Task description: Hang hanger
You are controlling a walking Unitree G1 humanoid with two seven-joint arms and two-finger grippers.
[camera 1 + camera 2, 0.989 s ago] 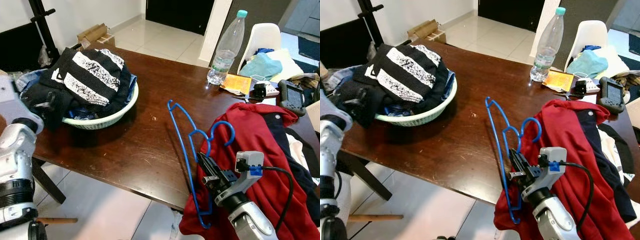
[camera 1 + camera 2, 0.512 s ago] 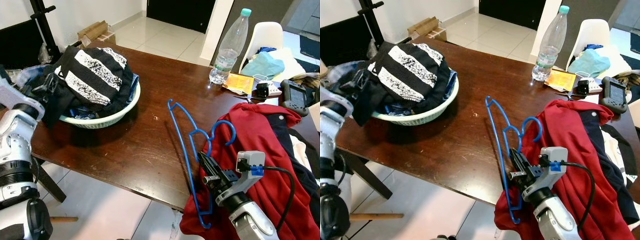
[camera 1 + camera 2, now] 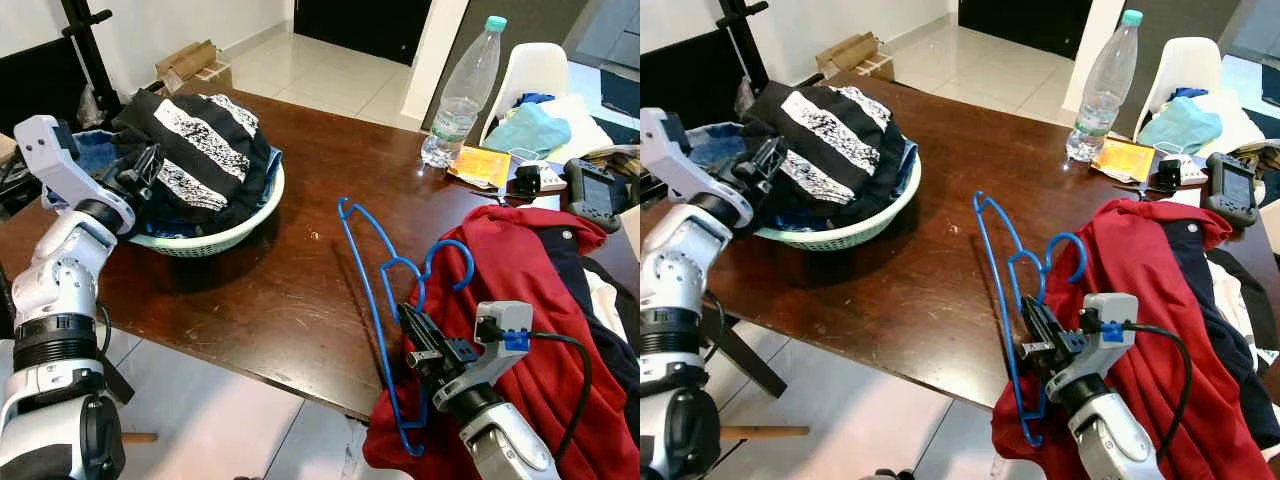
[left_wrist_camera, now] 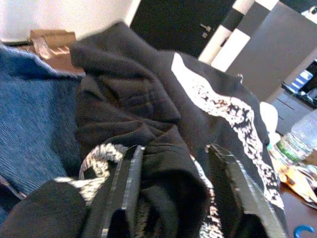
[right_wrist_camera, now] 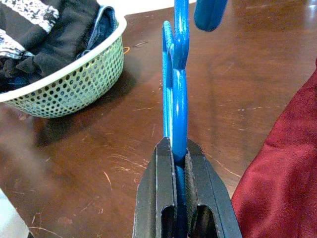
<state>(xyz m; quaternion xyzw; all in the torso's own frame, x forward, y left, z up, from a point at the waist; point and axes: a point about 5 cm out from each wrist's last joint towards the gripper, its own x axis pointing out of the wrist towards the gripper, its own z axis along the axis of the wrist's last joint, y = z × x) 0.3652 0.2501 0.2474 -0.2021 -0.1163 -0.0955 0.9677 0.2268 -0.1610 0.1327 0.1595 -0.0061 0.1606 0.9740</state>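
Observation:
A blue plastic hanger (image 3: 368, 262) stands tilted over the front edge of the dark wooden table (image 3: 280, 290), its hook beside a red garment (image 3: 530, 290). My right gripper (image 3: 412, 325) is shut on the hanger's neck, and the right wrist view has the blue neck (image 5: 178, 99) clamped between the fingers. My left gripper (image 3: 145, 165) is up at the laundry basket (image 3: 235, 232), pressed into the black clothes. In the left wrist view its open fingers (image 4: 128, 173) straddle a fold of black cloth (image 4: 168, 163).
A black-and-white striped garment (image 3: 205, 135) tops the basket pile, over blue denim (image 4: 29, 114). A water bottle (image 3: 462, 90), an orange packet (image 3: 475, 165) and small devices sit at the table's far right. A white chair (image 3: 530, 70) stands behind.
My left arm has moved right across the basket's clothes and slightly up. The right gripper and the hanger have stayed in place.

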